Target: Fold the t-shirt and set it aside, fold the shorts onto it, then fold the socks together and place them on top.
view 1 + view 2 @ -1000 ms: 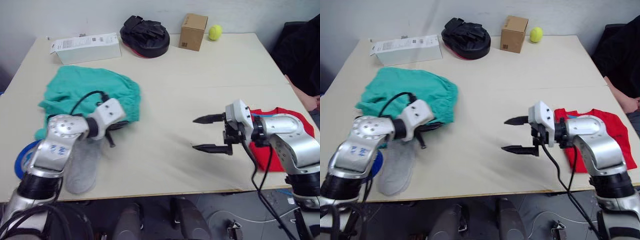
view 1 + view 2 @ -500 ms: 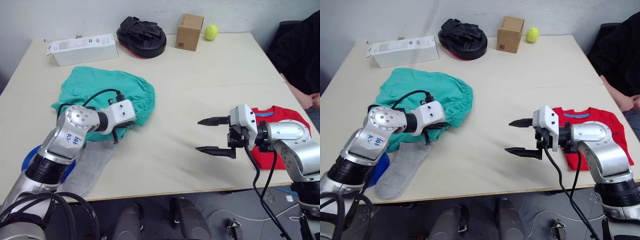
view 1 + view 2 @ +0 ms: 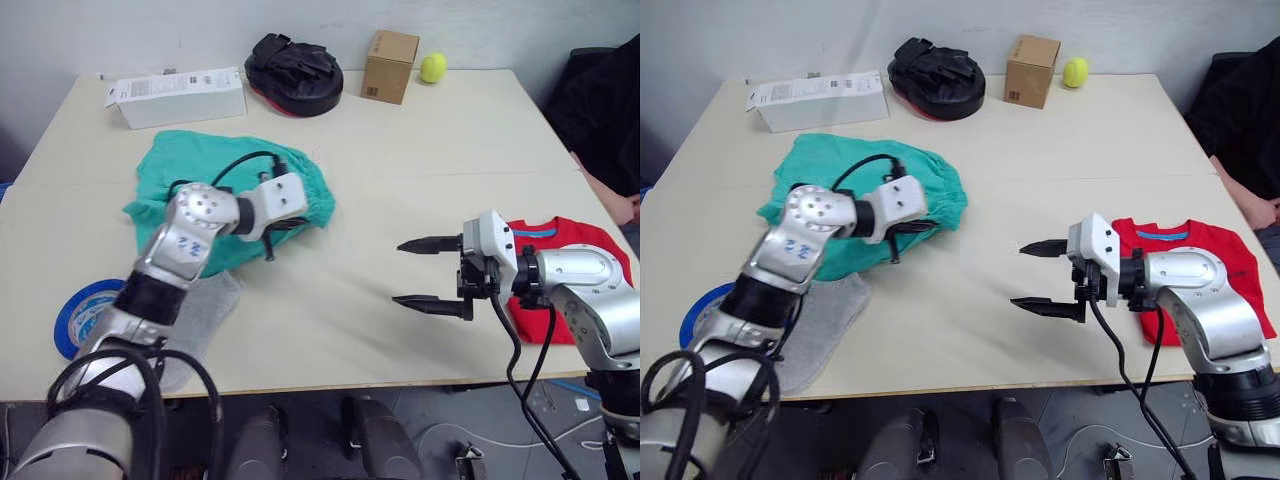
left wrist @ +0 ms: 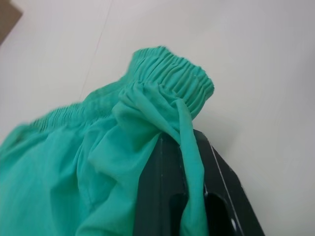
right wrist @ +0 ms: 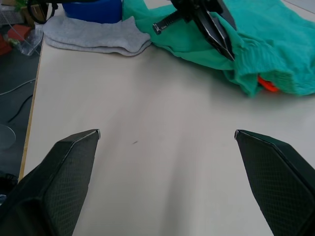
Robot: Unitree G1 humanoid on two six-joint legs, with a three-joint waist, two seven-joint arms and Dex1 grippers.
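Left gripper (image 3: 272, 232) clenched on the shorts (image 3: 185, 165), pinching teal fabric near the gathered hem (image 4: 172, 81); shorts bunched mid-left on table (image 3: 400, 140). Right gripper (image 3: 425, 274) spread wide, holding nothing, above bare tabletop. T-shirt (image 3: 1200, 245) at right edge. Socks (image 3: 825, 320) front-left.

Appearing as a lab test area: plain table (image 3: 400, 140) carrying unrelated props, cardboard box (image 3: 390, 65), tennis ball (image 3: 432, 67), tape roll (image 3: 85, 312).

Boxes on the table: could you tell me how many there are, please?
2: a long white box at the far left edge, and a small brown cardboard box at the far edge beside the tennis ball.
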